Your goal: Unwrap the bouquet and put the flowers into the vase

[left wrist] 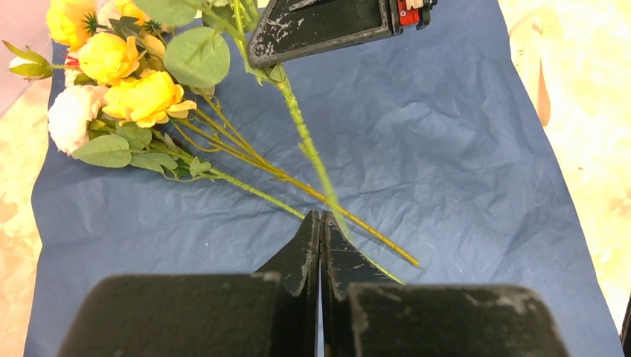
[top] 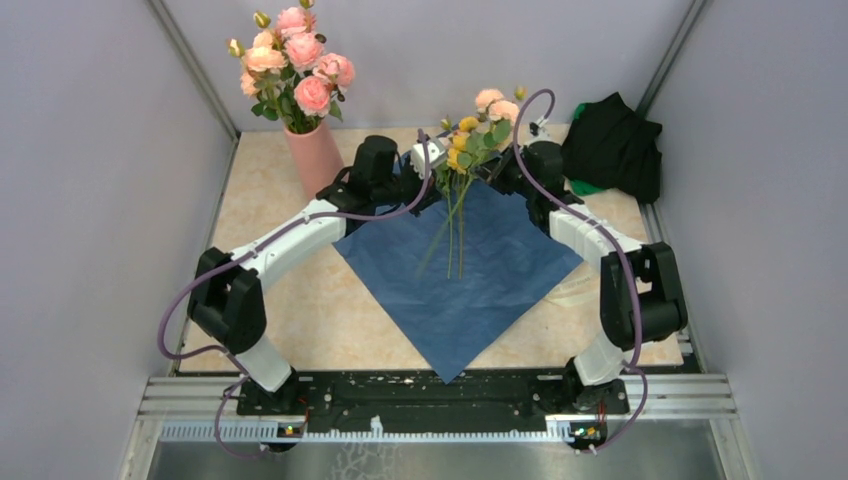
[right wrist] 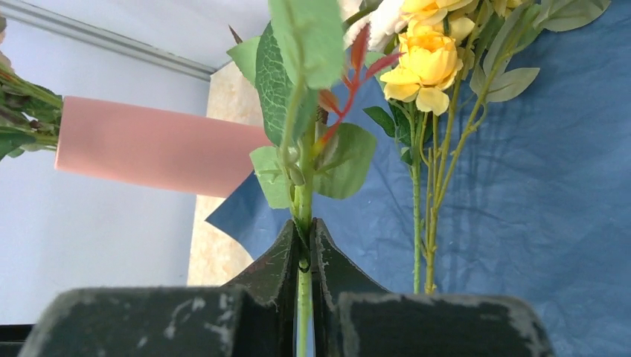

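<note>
Overview from the top external camera: finding the bouquet (top: 458,215) undone, with one sheet of blue paper (top: 470,290) lying flat mid-table (top: 300,290), one corner pointing at the near edge. Seeing the flowers (top: 468,140) lying on its far corner, blooms toward the far edge, stems toward the near one. Counting one vase (top: 314,158) standing upright near the far-left corner and carrying larger pink roses (top: 295,55). Counting also one black cloth heap (top: 612,148) at the far-right corner and one cream ribbon (top: 573,288) lying just off the paper's right corner.

Left wrist view: looking down on the left gripper (left wrist: 320,223), jaws pressed together on nothing, tips just beside the thin stems. Judging it to be waiting clear of the pick. Counting three yellow blooms (left wrist: 147,98) and one pale one.

Right wrist view: finding the right gripper (right wrist: 303,238) clamped on one green stem (right wrist: 305,193), low under its leaves, probably for gathering it into the bouquet, the vase standing well apart. Counting at least three thinner stems beside it, ungripped; not managing an exact count.
</note>
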### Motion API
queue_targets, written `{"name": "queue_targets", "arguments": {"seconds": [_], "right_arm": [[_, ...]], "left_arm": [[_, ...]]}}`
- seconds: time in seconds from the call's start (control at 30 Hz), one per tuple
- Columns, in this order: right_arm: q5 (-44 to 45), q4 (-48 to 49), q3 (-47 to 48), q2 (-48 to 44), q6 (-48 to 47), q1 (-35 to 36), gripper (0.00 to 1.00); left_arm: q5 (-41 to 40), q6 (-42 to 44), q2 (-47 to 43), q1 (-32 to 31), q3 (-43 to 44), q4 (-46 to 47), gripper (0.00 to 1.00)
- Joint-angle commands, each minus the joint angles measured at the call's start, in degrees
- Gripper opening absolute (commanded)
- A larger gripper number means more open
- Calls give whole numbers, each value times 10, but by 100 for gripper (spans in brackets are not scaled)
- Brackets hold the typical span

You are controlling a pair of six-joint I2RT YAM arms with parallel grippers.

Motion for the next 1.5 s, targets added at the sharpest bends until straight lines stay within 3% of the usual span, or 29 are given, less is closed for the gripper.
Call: {"name": "queue_targets", "arguments": {"seconds": [0.0,0.17,0.3,0.37,0.47,0.6,0.87,1.3,1.47], "right_arm": [[-6,25,22,-1,-23,-4,0],[-37,20,16,-11,-57,-3,0],[-82,11,2,-25,-90,-3,0],[-91,-4,-7,-37,-117,-1,0],[-89,-41,-9,-62,-166,3,0],[-127,-114,13,-83,-233,5,0],[-135,-211,4,-141,-303,20,0],[-146,-227,-25,-179,-315,34,0],[-140,-229,-28,-187,-314,37,0]], "left_arm": [[10,1,-21,-4,-8,25,0],[5,-20,-29,-3,-32,65,3],[-24,-48,-33,-3,-48,116,28],[-38,-63,-22,-3,-42,127,45],[-3,-83,-3,-2,-34,143,69],[33,-103,21,-3,-18,158,85],[52,-117,60,-2,30,167,87],[33,-232,81,1,1,293,81],[71,-283,103,4,2,336,81]]}}
